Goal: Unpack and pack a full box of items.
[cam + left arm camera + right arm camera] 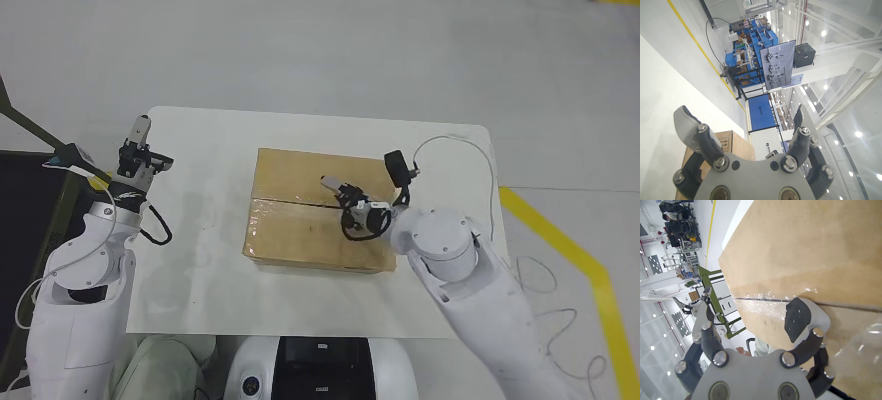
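A shut cardboard box (300,215) lies in the middle of the white table (200,270), with clear tape along its top seam (290,200). My right gripper (338,195) is open over the box's right half. In the right wrist view one finger pad (798,321) rests at the taped seam (762,298) on the box top (800,247). My left gripper (143,135) is open and holds nothing at the table's far left corner, well clear of the box. The left wrist view has the box's corner (738,144) behind its fingers (685,117).
A white cable (460,145) loops over the table's back right corner. A green frame (40,140) and a dark surface stand off the table's left edge. Bare tabletop lies left of and in front of the box.
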Robot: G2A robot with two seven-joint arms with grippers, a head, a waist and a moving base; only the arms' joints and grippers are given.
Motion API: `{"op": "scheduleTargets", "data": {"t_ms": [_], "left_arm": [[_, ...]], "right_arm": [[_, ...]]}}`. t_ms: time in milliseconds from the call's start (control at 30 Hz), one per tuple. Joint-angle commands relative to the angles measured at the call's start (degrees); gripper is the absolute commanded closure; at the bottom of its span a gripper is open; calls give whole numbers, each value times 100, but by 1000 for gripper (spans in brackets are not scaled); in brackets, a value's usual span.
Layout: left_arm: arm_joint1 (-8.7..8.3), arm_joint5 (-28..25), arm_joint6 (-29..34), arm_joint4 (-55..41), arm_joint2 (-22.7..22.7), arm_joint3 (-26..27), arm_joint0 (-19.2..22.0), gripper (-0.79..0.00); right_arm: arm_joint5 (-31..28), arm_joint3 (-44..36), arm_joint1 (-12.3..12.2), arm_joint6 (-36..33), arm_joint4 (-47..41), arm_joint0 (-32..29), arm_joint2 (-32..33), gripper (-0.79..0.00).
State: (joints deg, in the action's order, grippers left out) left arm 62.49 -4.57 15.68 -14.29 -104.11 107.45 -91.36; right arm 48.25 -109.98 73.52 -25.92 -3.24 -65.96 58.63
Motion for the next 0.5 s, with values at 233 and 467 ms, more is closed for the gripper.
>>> {"op": "scheduleTargets", "data": {"t_ms": [233,467], "left_arm": [[0,0,0,0,0,0,0,-785],[0,0,0,0,0,0,0,-785]], "right_arm": [[175,-354,-101,187,112,-464,435,-785],[192,-559,-181,259,171,-823,803,-785]]}}
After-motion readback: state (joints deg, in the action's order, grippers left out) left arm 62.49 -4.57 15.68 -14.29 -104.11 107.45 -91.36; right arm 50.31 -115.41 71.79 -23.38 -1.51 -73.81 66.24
